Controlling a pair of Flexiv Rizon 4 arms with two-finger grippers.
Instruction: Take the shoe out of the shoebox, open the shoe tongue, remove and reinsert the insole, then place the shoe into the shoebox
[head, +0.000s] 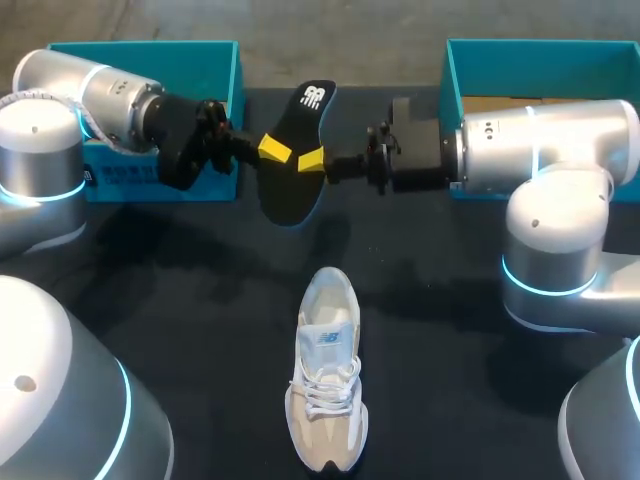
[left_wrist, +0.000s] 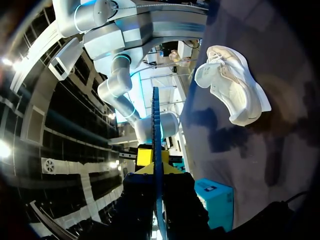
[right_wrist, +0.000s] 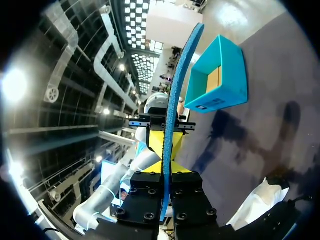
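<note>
Standing by the rig, one sees a dark table (head: 450, 300) with a teal left shoebox (head: 150, 47) and a right shoebox (head: 540, 45) at its far edge. The shoe (head: 327, 385) sits upright on the table near the robot. Its long axis runs near to far, with the toe toward the robot and the heel toward the boxes.

The insole (head: 290, 195) hangs in the air between the boxes, long axis roughly near to far, logo end farthest. The left gripper (head: 275, 150) and right gripper (head: 312, 158) are both clamped on it from opposite sides.

The head view shows the insole's black face. Both wrist views show it edge-on as a thin blue strip between the fingers. The left wrist view shows the shoe's side.
</note>
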